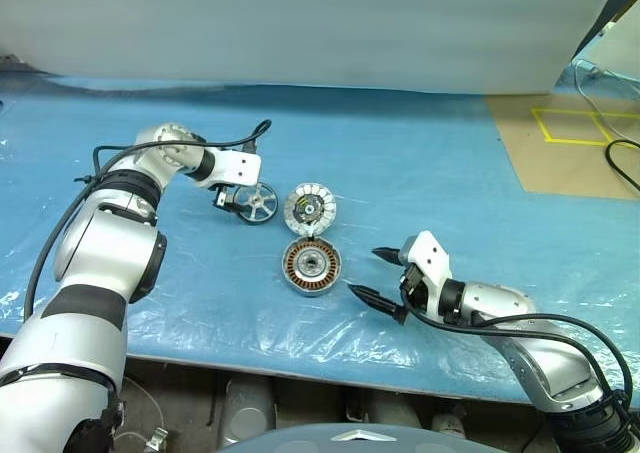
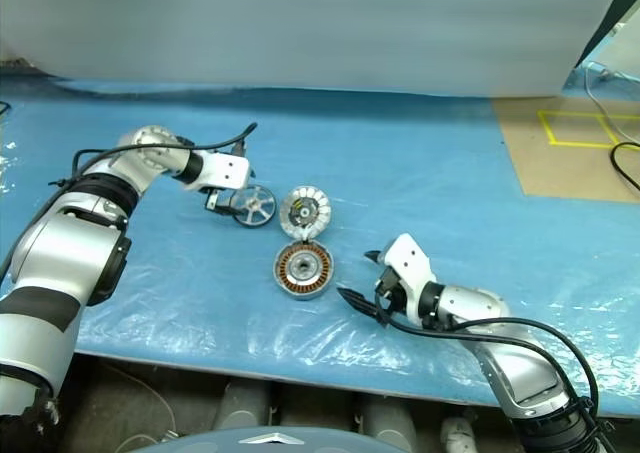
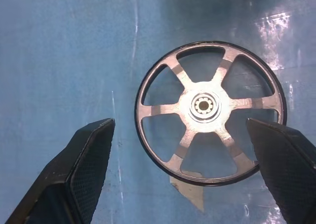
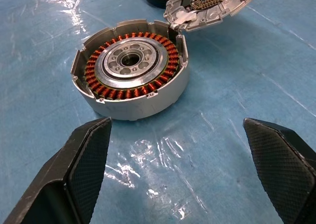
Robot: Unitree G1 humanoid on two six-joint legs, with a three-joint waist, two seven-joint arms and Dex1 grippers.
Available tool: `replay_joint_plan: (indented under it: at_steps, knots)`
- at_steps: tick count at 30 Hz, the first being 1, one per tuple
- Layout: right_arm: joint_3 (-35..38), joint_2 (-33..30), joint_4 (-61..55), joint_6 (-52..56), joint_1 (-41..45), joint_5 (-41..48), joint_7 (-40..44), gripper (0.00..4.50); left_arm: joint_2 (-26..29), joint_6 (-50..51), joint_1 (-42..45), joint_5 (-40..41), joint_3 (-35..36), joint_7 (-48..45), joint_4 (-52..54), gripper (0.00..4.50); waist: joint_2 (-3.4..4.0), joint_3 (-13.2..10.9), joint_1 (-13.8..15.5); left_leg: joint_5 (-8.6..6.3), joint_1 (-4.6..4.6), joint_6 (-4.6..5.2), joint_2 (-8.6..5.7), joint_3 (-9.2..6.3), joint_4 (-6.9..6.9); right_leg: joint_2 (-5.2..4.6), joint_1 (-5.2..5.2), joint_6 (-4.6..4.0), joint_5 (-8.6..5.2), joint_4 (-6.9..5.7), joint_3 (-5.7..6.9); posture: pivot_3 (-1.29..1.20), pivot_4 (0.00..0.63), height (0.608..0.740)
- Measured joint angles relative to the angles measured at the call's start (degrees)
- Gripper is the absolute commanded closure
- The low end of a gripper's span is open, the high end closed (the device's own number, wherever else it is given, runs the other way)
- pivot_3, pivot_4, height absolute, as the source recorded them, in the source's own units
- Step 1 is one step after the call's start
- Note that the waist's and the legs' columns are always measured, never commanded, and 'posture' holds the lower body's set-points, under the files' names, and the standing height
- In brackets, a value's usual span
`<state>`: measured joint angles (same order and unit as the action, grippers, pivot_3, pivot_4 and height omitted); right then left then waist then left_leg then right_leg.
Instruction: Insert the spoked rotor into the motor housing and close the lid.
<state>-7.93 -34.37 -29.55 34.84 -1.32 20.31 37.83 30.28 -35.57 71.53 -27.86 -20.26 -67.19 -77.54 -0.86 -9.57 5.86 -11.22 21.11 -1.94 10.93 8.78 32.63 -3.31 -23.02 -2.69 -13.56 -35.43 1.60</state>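
Note:
The spoked rotor [image 3: 206, 105], a black-rimmed wheel with silvery spokes, lies flat on the blue sheet left of the lid [image 1: 309, 209]. My left gripper [image 1: 234, 202] hovers just over the rotor's left side, open, its fingers [image 3: 84, 159] spread less wide than the wheel and not touching it. The motor housing [image 4: 131, 68], a silver ring with copper windings, sits in front of the lid. The lid [image 4: 212, 1] stands tilted open at the housing's far rim. My right gripper [image 1: 365, 273] rests open to the right of the housing, pointing at it with nothing between its fingers.
A blue plastic-covered table [image 1: 430, 153] carries everything; its front edge [image 1: 300, 365] runs just below the arms. A brown surface with yellow tape [image 1: 565, 138] lies at the back right. A white sheet [image 1: 300, 23] closes the back.

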Motion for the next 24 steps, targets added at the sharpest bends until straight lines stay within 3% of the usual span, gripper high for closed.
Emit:
replay_joint_plan:
  at_steps: [24]
  knots:
    - [0.47, -0.32, 4.1, -3.75, 0.45, -1.22, 2.54, 0.03, 0.51, 1.88, -0.39, 3.33, 2.35, -5.64, -0.03, 0.0, -0.02, -0.01, 0.01, 0.0, 0.0, 0.0, 0.0, 0.0, 0.0, -0.01, 0.01, 0.0, 0.0, 0.01, 0.0, 0.0, 0.15, 0.74]
